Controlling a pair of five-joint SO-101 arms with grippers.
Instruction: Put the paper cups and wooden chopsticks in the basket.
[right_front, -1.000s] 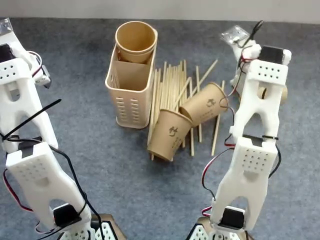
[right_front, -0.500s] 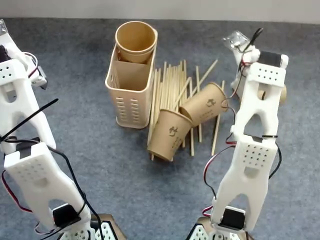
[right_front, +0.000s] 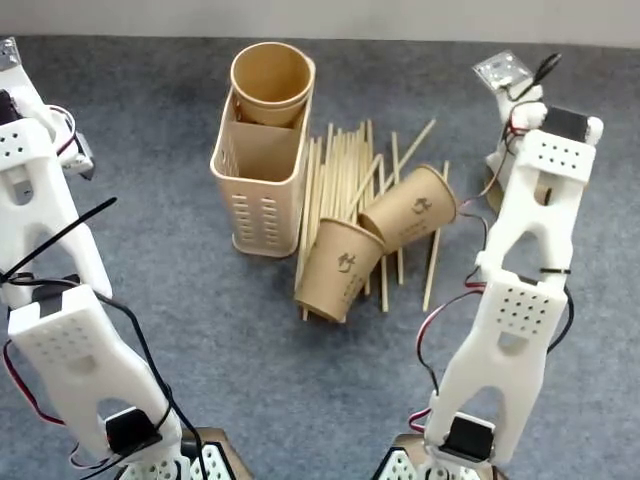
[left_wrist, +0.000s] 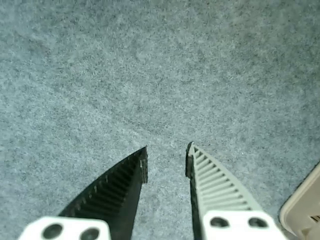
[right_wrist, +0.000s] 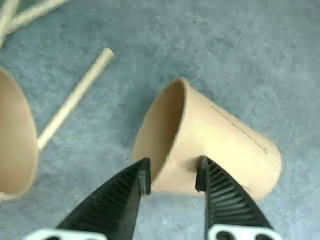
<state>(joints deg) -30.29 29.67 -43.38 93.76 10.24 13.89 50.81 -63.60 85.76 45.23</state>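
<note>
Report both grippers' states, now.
Left gripper: open, empty, above carpet.
Right gripper: open, tips at a paper cup lying on its side, not clamped.

Paper cups: 4 are showing. The basket cup (right_front: 271, 75) is sitting upright (poss. a stack, can't tell), the front cup (right_front: 341, 268) & rear cup (right_front: 410, 208) are lying on the sticks, and a 4th cup (right_wrist: 210, 145) is lying apart. Basket (right_front: 262, 215): 1, w/ 2 compartments. Chopsticks (right_front: 345, 175) are overlapping too much for an exact count, approx. a dozen-plus.
</note>
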